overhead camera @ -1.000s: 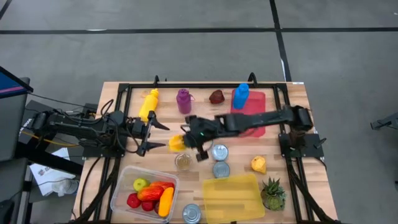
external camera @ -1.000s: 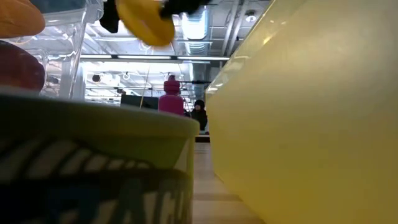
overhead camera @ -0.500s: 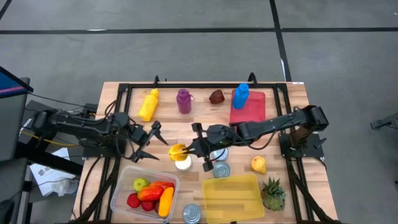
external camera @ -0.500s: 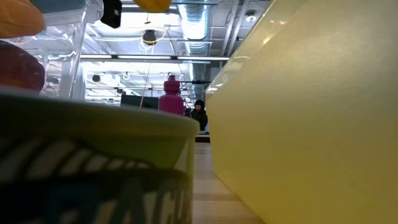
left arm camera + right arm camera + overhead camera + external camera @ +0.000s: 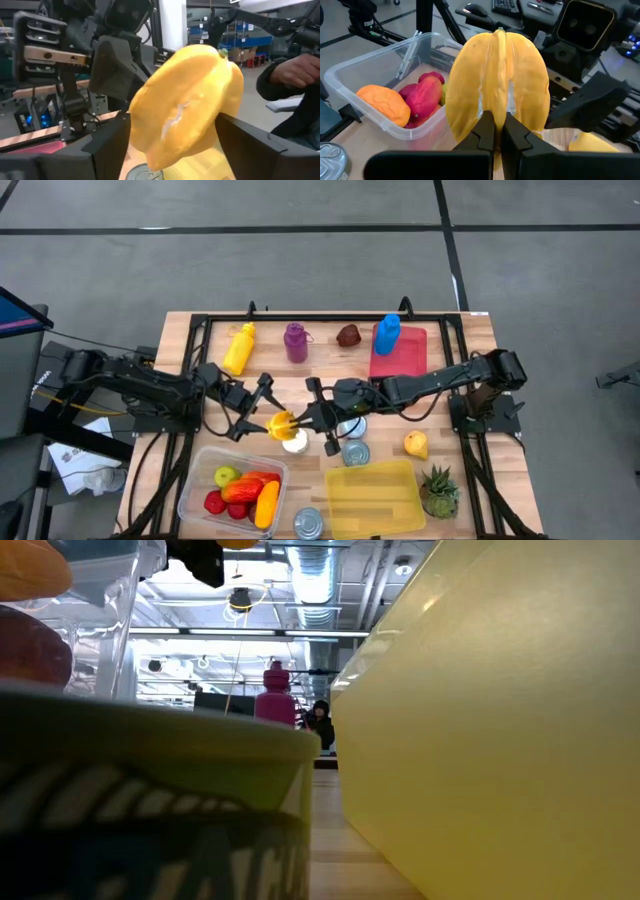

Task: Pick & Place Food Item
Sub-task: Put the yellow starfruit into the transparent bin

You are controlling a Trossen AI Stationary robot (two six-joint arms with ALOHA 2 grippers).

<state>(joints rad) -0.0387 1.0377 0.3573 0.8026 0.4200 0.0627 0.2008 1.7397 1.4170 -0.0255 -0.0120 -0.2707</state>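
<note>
Yellow fruit (image 5: 282, 423): mid-tabletop (image 5: 470, 330), above white cup (image 5: 294, 442)
Right end effector (image 5: 300, 421): clamped on the fruit
Left end effector (image 5: 262, 409): fingers (image 5: 260, 145) spread – flanking the fruit
Nearby: clear bin (image 5: 198, 476) of fruit; tins (image 5: 355, 452) – beside right arm

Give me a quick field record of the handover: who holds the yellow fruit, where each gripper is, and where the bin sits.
item: yellow starfruit, above the table's middle
right gripper: shut on the starfruit
left gripper: open, fingers either side of the fruit
container: clear bin with other fruit, near front edge on the left arm's side
status: fruit not yet in the bin
</note>
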